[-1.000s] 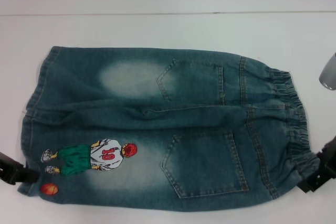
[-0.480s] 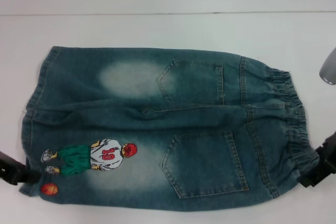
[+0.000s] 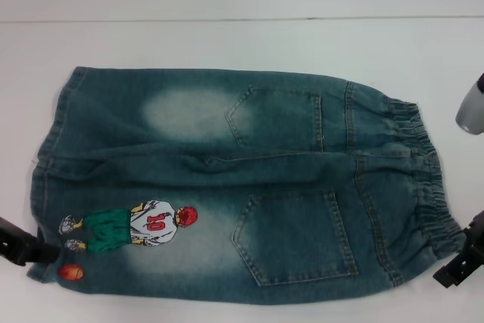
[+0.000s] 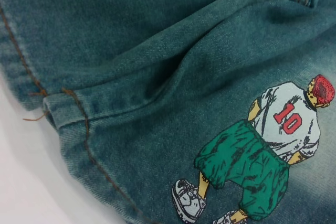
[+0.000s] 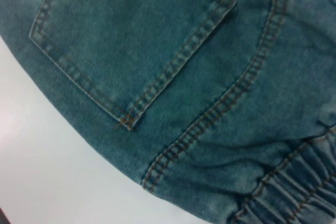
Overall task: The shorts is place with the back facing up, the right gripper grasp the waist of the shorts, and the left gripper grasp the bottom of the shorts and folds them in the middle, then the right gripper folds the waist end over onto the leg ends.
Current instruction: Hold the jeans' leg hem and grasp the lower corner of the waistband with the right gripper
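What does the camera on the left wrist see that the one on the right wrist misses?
Only the left wrist view shows the basketball-player print numbered 10 and a stitched leg hem. Only the right wrist view shows a back pocket and the gathered waist. Both show the denim shorts close up on a white table, with neither gripper in sight.

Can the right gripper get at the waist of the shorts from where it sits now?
Probably yes. The right gripper sits right at the near corner of the waist of the shorts, with no clear gap between them.
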